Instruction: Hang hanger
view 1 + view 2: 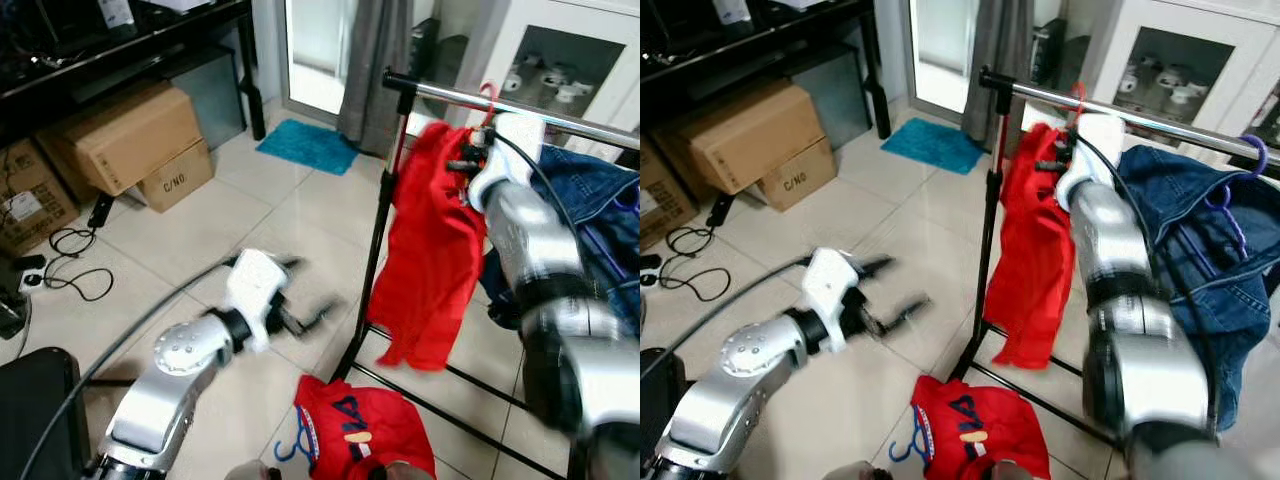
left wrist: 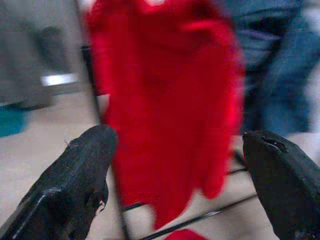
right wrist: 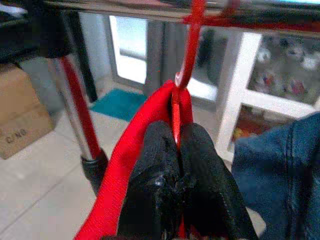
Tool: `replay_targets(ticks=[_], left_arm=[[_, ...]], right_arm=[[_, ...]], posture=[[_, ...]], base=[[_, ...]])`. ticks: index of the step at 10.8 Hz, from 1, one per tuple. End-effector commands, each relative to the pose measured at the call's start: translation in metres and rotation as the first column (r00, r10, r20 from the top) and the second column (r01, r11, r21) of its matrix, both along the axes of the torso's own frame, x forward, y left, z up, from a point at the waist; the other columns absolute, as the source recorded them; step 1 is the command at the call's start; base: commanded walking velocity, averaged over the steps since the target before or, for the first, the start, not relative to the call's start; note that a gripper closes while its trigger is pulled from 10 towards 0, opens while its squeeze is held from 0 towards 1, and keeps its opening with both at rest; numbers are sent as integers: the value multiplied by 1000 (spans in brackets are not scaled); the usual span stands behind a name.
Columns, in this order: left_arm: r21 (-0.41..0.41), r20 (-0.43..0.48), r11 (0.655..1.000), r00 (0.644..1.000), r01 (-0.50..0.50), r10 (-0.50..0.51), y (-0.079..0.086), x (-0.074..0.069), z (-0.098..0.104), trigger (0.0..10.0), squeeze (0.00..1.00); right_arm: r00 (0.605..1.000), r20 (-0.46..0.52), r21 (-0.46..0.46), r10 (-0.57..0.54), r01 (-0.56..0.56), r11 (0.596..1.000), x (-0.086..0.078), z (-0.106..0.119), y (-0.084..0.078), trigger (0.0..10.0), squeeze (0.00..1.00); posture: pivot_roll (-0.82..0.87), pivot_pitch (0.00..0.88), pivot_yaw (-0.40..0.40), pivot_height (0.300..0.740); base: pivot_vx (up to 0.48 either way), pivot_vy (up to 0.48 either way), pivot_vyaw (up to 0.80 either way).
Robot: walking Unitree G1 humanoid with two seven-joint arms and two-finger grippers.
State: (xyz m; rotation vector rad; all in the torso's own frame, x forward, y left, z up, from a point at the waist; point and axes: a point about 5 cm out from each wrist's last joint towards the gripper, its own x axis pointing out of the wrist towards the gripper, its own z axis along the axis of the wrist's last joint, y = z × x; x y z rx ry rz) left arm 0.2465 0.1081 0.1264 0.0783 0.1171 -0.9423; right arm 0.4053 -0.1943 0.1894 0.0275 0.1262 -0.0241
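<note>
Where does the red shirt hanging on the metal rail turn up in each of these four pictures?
Left eye view: red shirt hangs right of centre, under the silver metal rail.
Right eye view: centre, beside the blue denim garment.
Left wrist view: upper middle, between the fingers.
Right wrist view: lower centre.
Shared landmark: the rack's upright post.

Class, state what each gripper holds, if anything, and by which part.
The right gripper pinches the red hanger at its neck, just below the hook, over the red shirt. The left gripper is open, holding nothing.

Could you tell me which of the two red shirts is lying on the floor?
The printed shirt near the rack's base; the plain one hangs from the rail.
</note>
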Motion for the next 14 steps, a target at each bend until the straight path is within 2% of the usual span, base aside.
replay_targets(ticks=[1,5,6,7,8,11,13,14], left_arm=[[-7,0,996,996,91,-91,-5,-3,6,10000,0],[40,14,994,995,103,-103,-4,5,6,10000,0],[42,14,994,994,104,-104,-2,4,7,10000,0],[48,13,995,996,91,-92,1,5,6,10000,0],[50,13,995,996,88,-89,1,5,6,10000,0],[68,9,993,995,97,-98,1,9,5,10000,0],[74,9,992,995,100,-101,2,9,5,10000,0],[79,11,992,995,101,-102,1,11,5,10000,0]], right_arm=[[998,-44,26,-37,38,999,2,-2,-1,0,0],[992,-115,-13,-44,43,999,8,1,7,0,0],[991,-130,-29,-40,36,999,8,-2,7,3804,0],[991,-130,-46,-14,8,999,6,-6,4,10000,369],[992,-128,-50,-12,5,999,6,-5,1,10000,1000],[984,-180,-29,-2,-3,1000,3,-8,-11,10000,1000],[978,-210,-31,16,-23,999,2,-11,-10,10000,976],[972,-227,-16,55,-61,998,2,-12,-6,10000,0]], posture=[[-3,11,8,740],[4,31,-12,740],[5,34,-17,740],[8,40,-19,740],[6,45,-14,740],[-1,50,-4,740],[-1,50,-4,740],[-11,55,-3,740]], base=[[0,0,0],[0,0,0],[0,0,0],[0,0,0],[0,0,0],[0,0,0],[0,0,0],[0,0,0]])
